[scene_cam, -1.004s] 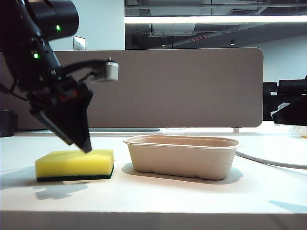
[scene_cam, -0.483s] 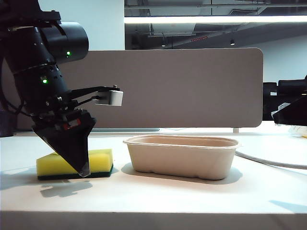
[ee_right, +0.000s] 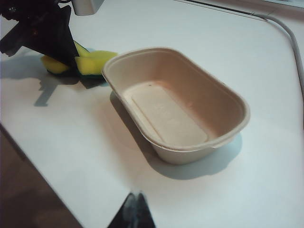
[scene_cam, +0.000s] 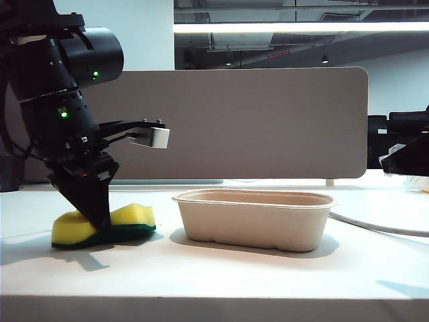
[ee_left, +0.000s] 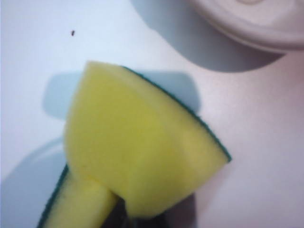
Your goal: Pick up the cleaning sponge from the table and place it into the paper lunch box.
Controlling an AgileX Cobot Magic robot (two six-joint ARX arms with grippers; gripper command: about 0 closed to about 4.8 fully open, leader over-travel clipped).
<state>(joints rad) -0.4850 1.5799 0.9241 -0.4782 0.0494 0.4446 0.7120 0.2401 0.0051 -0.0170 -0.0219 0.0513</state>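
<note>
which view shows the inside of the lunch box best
The right wrist view: it looks down into the lunch box, showing its bare floor and whole rim. The exterior view shows only its side wall and rim. The left wrist view catches just a blurred edge of it.

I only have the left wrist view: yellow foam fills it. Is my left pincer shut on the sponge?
Observer: Yes. In the exterior view the left pincer pinches the cleaning sponge at its middle, bowing it; it sits on the table.
Operator: Is the box empty?
Observer: Yes, the right wrist view shows the paper lunch box with nothing inside.
Operator: Where's the right pincer?
Observer: The right pincer hangs shut, above the table's edge, away from the box.
</note>
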